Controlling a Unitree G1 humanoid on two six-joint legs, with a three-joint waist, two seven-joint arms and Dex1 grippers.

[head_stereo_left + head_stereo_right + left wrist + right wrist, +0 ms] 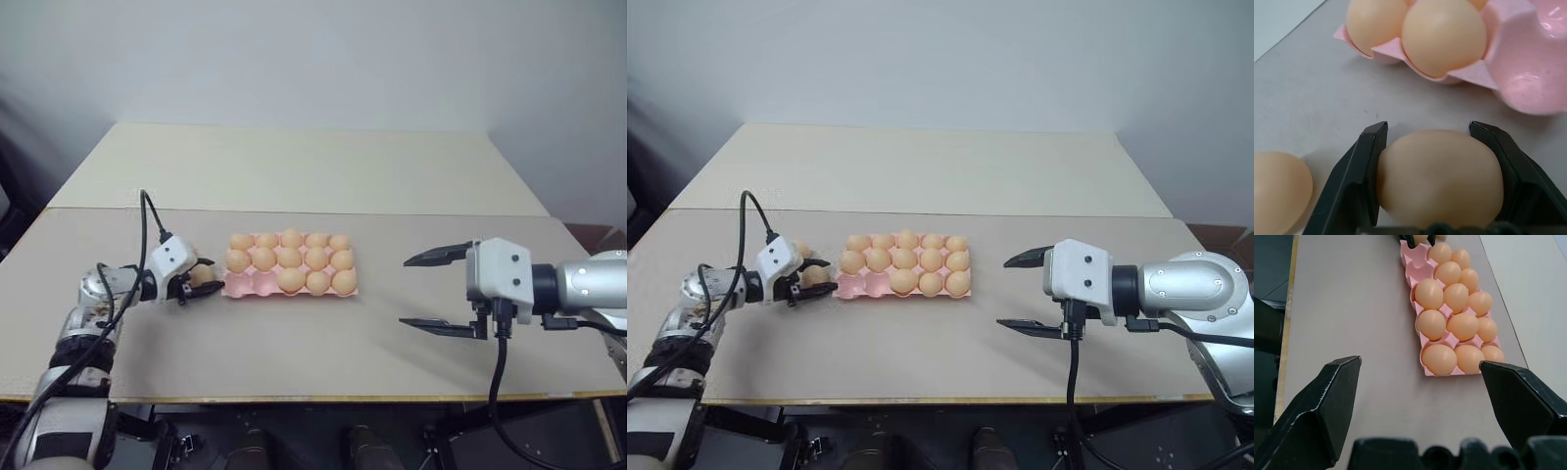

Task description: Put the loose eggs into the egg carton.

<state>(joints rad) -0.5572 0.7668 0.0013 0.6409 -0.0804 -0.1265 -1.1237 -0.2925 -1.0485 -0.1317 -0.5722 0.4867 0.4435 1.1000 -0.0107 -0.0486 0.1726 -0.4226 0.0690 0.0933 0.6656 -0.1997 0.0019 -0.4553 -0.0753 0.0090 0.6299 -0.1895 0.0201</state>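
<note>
Now | carton (257, 285) eggs: 13 | loose eggs (1276, 188): 2 | empty cups: 2

One pink carton (257, 285) with fifteen cups. Thirteen eggs (290, 257) sit in it; two cups at the left of the near row are bare. Two loose eggs lie beside it: one (1442, 178) nearer, another (1278, 183) further out. Fifteen eggs in all.

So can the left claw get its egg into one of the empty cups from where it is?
Probably yes. The left claw holds an egg beside the carton, whose two empty cups sit at that near corner, with nothing in between.
</note>
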